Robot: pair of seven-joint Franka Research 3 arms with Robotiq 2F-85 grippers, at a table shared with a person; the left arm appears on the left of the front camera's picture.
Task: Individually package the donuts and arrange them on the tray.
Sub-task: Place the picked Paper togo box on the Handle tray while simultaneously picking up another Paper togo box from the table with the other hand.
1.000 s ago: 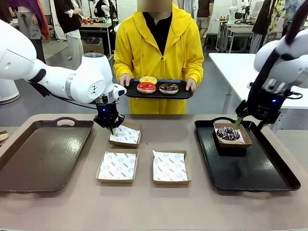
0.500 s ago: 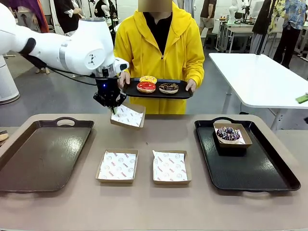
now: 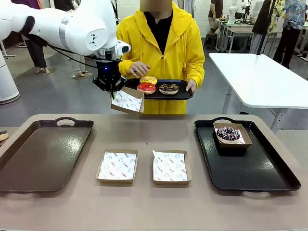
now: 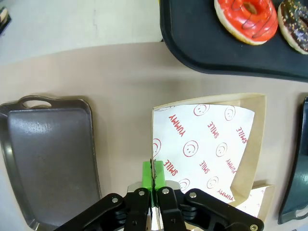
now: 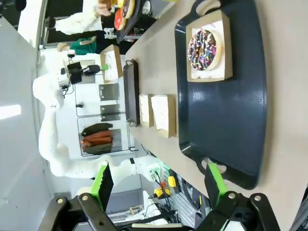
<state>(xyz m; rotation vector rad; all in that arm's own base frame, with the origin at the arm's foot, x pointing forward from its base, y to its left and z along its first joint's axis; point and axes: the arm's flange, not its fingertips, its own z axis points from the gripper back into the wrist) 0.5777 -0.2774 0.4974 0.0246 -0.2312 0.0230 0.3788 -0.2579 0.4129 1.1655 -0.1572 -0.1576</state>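
Observation:
The person holds a small black tray (image 3: 183, 94) bearing a yellow-glazed donut (image 3: 148, 80), a red-glazed donut (image 3: 146, 87) and a chocolate sprinkled donut (image 3: 168, 88). One of the person's hands (image 3: 138, 69) hovers by the yellow donut. My left gripper (image 3: 112, 92) is shut on the edge of a paper-lined cardboard box (image 3: 128, 101), held in the air just below that tray's left end. The left wrist view shows the gripper (image 4: 153, 174) pinching the box (image 4: 204, 144), with the red donut (image 4: 245, 19) beyond. The other chocolate donut (image 3: 229, 133) sits boxed on the right tray (image 3: 250, 168). My right gripper (image 5: 159, 185) is open, raised off to the right of the boxed chocolate donut (image 5: 206, 48).
Two empty paper-lined boxes (image 3: 117, 165) (image 3: 169, 167) lie at the table's middle front. A large dark tray (image 3: 41, 154) lies empty at the left. A white table (image 3: 260, 77) stands behind at the right.
My left gripper has lifted the box off the table toward the person's tray. The right arm has left the front view. The person's hand moved from the tray's edge toward the yellow donut.

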